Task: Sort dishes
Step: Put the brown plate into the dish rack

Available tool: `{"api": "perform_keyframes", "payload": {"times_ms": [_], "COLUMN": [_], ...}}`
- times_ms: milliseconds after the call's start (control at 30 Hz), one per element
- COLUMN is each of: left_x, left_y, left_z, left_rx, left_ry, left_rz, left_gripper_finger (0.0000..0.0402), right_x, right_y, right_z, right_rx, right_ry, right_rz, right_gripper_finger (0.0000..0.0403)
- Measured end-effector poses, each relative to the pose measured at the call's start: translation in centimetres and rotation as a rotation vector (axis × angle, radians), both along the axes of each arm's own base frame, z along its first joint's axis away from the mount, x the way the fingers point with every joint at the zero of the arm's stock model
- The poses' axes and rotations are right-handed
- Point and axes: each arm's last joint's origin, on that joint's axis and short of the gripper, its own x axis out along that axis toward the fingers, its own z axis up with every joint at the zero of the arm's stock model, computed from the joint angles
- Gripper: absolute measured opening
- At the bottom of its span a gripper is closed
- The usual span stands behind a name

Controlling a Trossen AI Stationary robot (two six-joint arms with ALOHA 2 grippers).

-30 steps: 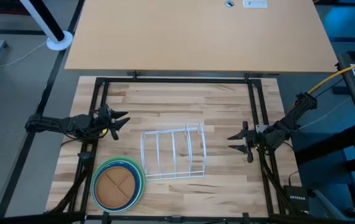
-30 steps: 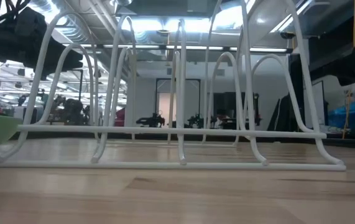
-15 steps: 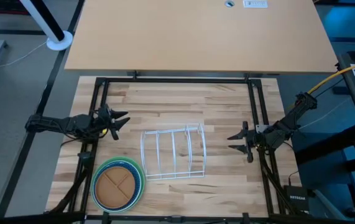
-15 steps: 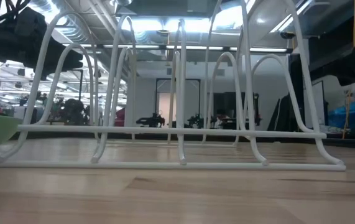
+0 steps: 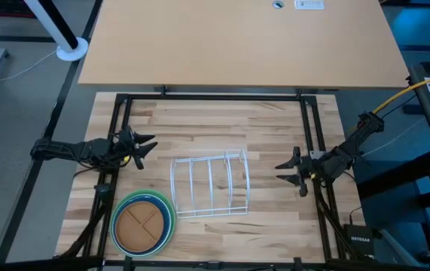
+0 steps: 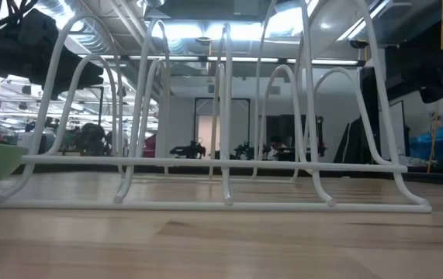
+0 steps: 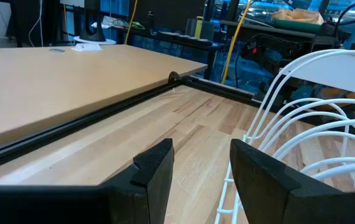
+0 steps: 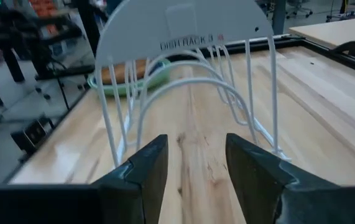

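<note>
Even, bright light falls from overhead on the bench in the high view, and shadows there are faint and soft. In the low view, ceiling lights glare white behind the white wire rack — the dark shapes at the upper corners go nearly black against them. The nearest bench boards blur at the bottom. In the right wrist view the room beyond the rack is smeared and dim.

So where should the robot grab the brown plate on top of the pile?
Probably by its raised rim, coming from above. The brown plate lies flat on top of the stack, so only its edge sticks up to pinch. The left gripper is open and nearest, so the edge facing it looks easiest. The white rack stands close on the other side.
</note>
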Motion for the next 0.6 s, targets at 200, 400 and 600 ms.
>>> {"api": "perform_keyframes", "payload": {"times_ms": [200, 400, 600], "left_x": [0.0, 0.0, 0.02], "left_y": [0.0, 0.01, -0.02], "left_z": [0.0, 0.04, 0.06], "left_rx": [0.0, 0.064, -0.117], "left_ry": [0.0, 0.028, -0.068], "left_rz": [0.0, 0.001, 0.001], "left_gripper_finger": [0.0152, 0.0152, 0.0152], "right_x": [0.03, 0.03, 0.03], "right_y": [0.02, 0.01, -0.23], "right_z": [0.23, 0.26, 0.34], "right_rx": [0.095, 0.108, 0.093], "right_ry": [-0.011, -0.013, -0.029], "right_rz": [-0.013, -0.02, -0.1], "right_gripper_finger": [0.0166, 0.0166, 0.0166]}}
